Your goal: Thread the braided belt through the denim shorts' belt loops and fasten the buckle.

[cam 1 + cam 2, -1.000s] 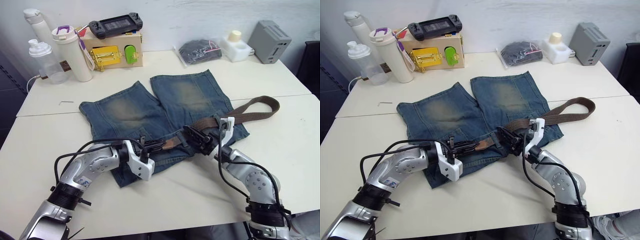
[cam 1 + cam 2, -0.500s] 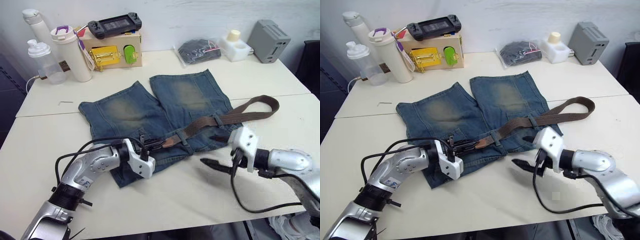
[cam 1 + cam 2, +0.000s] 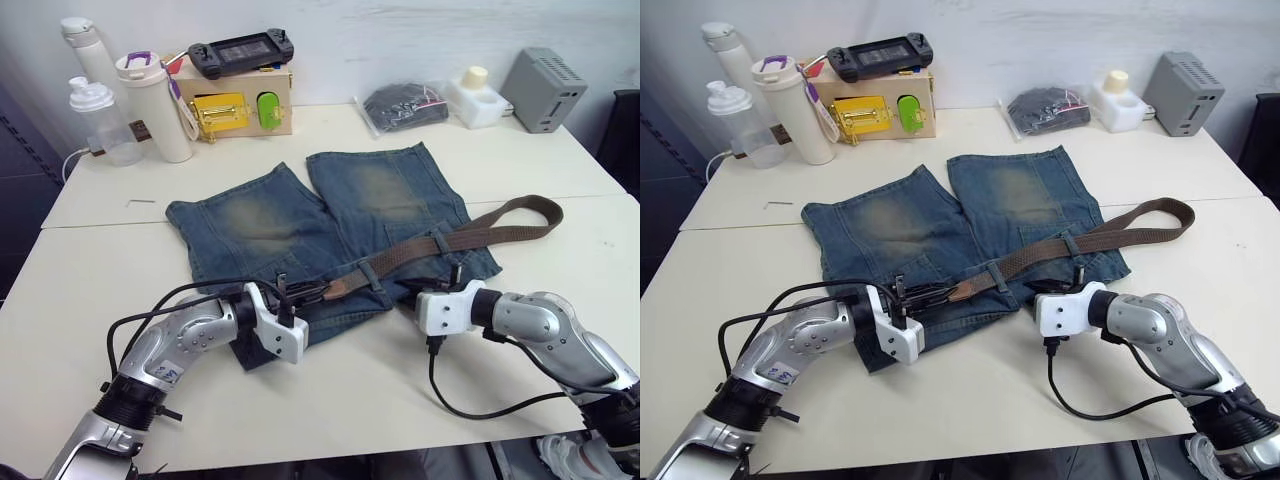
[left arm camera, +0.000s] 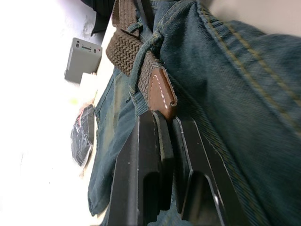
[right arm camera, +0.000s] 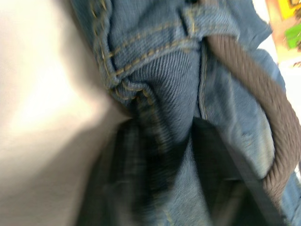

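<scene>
The denim shorts (image 3: 260, 215) lie flat mid-table, waistband toward me. The braided belt (image 3: 480, 232) runs from a bend at the right down along the waistband, under a belt loop (image 3: 372, 275). Its leather tip (image 4: 160, 92) sits at the fingertips of my left gripper (image 3: 318, 294), which is shut on it just past a belt loop (image 4: 143, 56). My right gripper (image 3: 1072, 283) is at the waistband's front edge, just right of its middle, open, with a fold of denim (image 5: 160, 84) between its fingers and the belt (image 5: 263, 122) beside it. The buckle is hidden.
Along the table's far edge stand bottles (image 3: 160, 105), a wooden box (image 3: 235, 100) with a handheld console (image 3: 240, 47) on top, a bagged dark bundle (image 3: 405, 103), a white item (image 3: 475, 100) and a grey box (image 3: 545, 88). Bare table (image 3: 350, 390) lies in front of the shorts.
My right gripper left the belt at mid-waistband, swung out right over the table, then came back to the waistband's front edge, just right of its middle. The left gripper has stayed at the belt tip.
</scene>
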Tool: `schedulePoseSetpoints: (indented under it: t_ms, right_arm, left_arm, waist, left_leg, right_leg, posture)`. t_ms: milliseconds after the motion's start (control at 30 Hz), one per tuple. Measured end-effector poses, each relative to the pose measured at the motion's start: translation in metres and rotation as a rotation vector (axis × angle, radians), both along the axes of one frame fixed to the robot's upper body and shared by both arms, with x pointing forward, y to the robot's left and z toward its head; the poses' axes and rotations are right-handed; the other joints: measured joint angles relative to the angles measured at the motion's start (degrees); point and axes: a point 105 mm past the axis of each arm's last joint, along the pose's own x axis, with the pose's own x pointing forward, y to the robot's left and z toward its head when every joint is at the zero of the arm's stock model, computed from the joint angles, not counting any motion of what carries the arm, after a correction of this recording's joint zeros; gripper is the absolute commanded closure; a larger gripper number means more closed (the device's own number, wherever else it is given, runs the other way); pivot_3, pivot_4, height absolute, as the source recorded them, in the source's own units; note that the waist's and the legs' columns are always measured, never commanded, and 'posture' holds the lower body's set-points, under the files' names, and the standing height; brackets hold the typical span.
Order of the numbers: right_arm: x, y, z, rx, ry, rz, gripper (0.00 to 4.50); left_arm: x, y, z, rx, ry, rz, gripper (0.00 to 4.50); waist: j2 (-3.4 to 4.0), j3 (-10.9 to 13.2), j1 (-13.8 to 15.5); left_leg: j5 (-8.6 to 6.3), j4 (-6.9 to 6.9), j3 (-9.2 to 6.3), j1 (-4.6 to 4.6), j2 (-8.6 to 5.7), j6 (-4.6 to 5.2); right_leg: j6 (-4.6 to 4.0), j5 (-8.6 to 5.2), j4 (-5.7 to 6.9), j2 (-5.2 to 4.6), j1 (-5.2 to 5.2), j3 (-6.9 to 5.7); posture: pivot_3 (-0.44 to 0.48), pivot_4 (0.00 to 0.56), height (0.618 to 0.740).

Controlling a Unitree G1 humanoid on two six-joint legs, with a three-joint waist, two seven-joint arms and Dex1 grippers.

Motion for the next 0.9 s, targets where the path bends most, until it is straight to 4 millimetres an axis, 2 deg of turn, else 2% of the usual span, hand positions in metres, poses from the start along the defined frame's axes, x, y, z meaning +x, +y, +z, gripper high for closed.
schedulePoseSetpoints:
  t_ms: [67, 167, 233, 300, 367, 633, 800, 900]
  right_arm:
    - [0.013, -0.019, 0.003, 0.011, -0.002, -0.099, 4.47]
    - [0.036, -0.070, 0.010, 0.020, -0.021, -0.331, 4.47]
    - [0.041, -0.099, 0.013, -0.007, -0.036, -0.438, 4.47]
    - [0.043, -0.118, 0.014, -0.036, -0.042, -0.494, 4.47]
    - [0.042, -0.122, 0.014, -0.040, -0.042, -0.501, 4.47]
    - [0.029, -0.118, 0.013, 0.001, 0.000, -0.484, 4.47]
    - [0.021, -0.123, 0.020, 0.091, 0.046, -0.546, 2.29]
    - [0.010, -0.133, 0.029, 0.133, 0.120, -0.576, 0.71]
  left_arm:
    - [-0.002, 0.003, 0.001, 0.001, -0.003, 0.006, 4.50]
    - [-0.006, 0.006, -0.003, 0.009, 0.003, 0.010, 4.50]
    - [-0.008, 0.008, -0.003, 0.015, 0.004, 0.016, 4.50]
    - [-0.007, 0.011, -0.004, 0.017, 0.005, 0.025, 4.50]
    - [-0.007, 0.011, -0.003, 0.016, 0.002, 0.024, 4.50]
    - [-0.008, 0.009, -0.001, 0.011, -0.007, 0.020, 4.50]
    - [-0.008, 0.008, 0.002, -0.006, -0.028, 0.010, 4.50]
    - [-0.007, 0.008, 0.003, -0.018, -0.042, 0.005, 4.50]
  waist:
    - [0.01, 0.0, 0.7]
    - [0.02, 0.0, 2.1]
    - [0.03, 0.0, 3.0]
    - [0.03, 0.0, 3.4]
    - [0.03, 0.0, 3.5]
    - [0.04, 0.0, 3.3]
    - [0.05, 0.0, 3.3]
    - [0.13, 0.1, 3.3]
  left_leg:
    - [-0.01, 0.19, -0.10, -0.08, -0.11, 0.02]
    - [-0.02, 0.35, -0.15, -0.18, -0.33, 0.05]
    - [-0.04, 0.38, -0.14, -0.22, -0.40, 0.10]
    - [-0.04, 0.39, -0.17, -0.25, -0.39, 0.10]
    - [-0.04, 0.39, -0.16, -0.26, -0.35, 0.10]
    - [-0.04, 0.36, -0.18, -0.27, -0.31, 0.10]
    - [-0.04, 0.36, -0.19, -0.29, -0.31, 0.09]
    - [-0.04, 0.35, -0.18, -0.29, -0.31, 0.10]
  right_leg:
    - [0.00, 0.00, 0.09, 0.00, 0.00, 0.04]
    - [0.00, 0.00, 0.30, -0.08, -0.07, 0.15]
    - [0.00, 0.00, 0.46, -0.13, -0.15, 0.21]
    - [0.00, 0.00, 0.54, -0.14, -0.19, 0.22]
    - [0.00, 0.00, 0.56, -0.13, -0.21, 0.21]
    - [-0.01, 0.00, 0.57, -0.11, -0.22, 0.19]
    - [-0.01, 0.00, 0.51, -0.11, -0.22, 0.18]
    - [-0.01, 0.00, 0.46, -0.11, -0.21, 0.18]
  posture:
    - [0.000, 0.150, 0.645]
    - [0.000, 0.150, 0.645]
    - [0.000, 0.150, 0.645]
    - [0.000, 0.150, 0.645]
    - [0.000, 0.150, 0.645]
    - [0.000, 0.150, 0.645]
    - [0.000, 0.150, 0.645]
    - [0.000, 0.150, 0.645]
